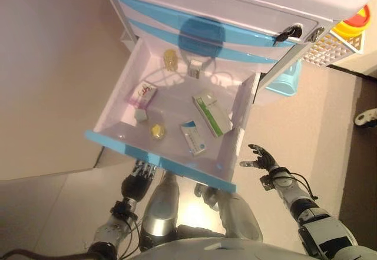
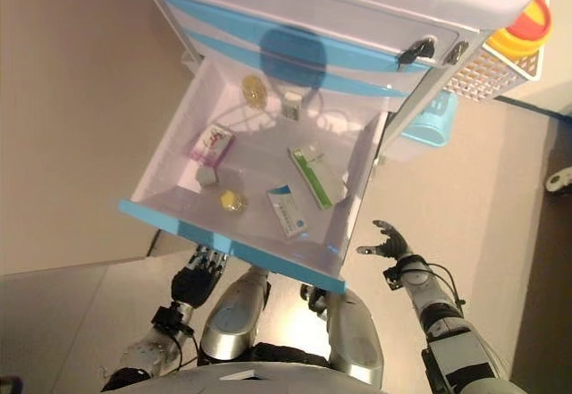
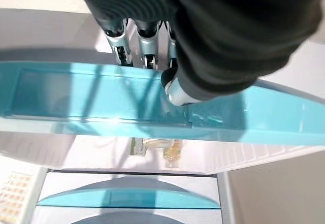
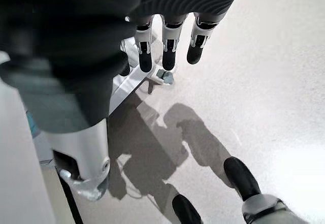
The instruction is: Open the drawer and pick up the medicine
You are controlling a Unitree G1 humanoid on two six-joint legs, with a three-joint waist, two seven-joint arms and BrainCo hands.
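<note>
Left hand: your left hand [image 1: 136,180] sits under the turquoise front panel [image 1: 159,161] of the open drawer; its fingers [image 3: 146,51] reach up behind the panel's edge and the tips are hidden there, so you cannot tell whether they grip it
Right hand: your right hand [image 1: 261,158] hangs in the air just off the drawer's right front corner, fingers spread and loose, touching nothing; its wrist view shows floor [image 4: 264,82] and part of the cabinet with a caster wheel by the fingertips
Drawer: the drawer [image 1: 121,121] is pulled well out of the white cabinet [image 1: 235,0], its white inside fully in your sight
Medicine, front edge: a blue-and-white box [image 1: 193,137] lies flat near the front right, and a small yellow item [image 1: 157,131] sits left of it, close to the front panel
Medicine, right side: a green-and-white box [image 1: 212,114] lies flat near the right wall, just behind the blue-and-white box
Medicine, left side: a pink-and-white box [image 1: 144,94] lies by the left wall with a small pale block [image 1: 141,115] just in front of it
Medicine, back edge: a yellowish round item [image 1: 171,59] and a small white piece [image 1: 195,68] rest near the back of the drawer
Beside the cabinet: a white perforated basket [image 1: 333,49] hangs off the cabinet's right side
</note>
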